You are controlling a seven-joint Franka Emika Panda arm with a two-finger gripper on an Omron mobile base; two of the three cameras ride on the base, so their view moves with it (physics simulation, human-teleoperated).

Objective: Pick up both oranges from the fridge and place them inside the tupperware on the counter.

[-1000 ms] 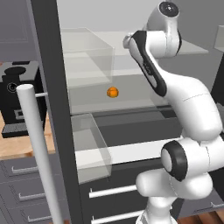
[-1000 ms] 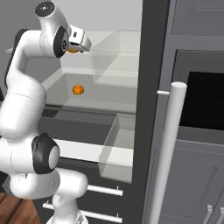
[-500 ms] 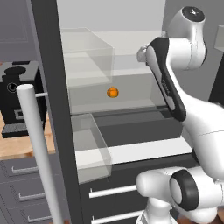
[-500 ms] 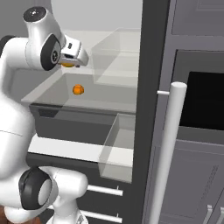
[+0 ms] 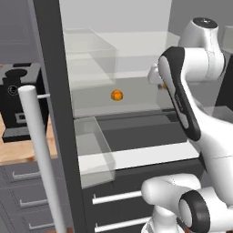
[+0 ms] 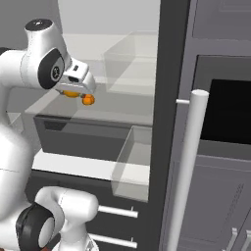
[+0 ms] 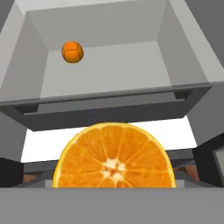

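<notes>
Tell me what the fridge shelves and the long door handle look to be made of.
Fridge shelves: clear glass or clear plastic, glossy; the pale back wall and an orange show straight through them. Door handle: a smooth light-grey cylinder with a soft matte sheen, perhaps brushed metal or painted plastic; the render leaves it open.

the white arm stands bent high, elbow up, its gripper (image 6: 73,92) angled downward, fingers clamped on an orange (image 7: 114,156).
</notes>
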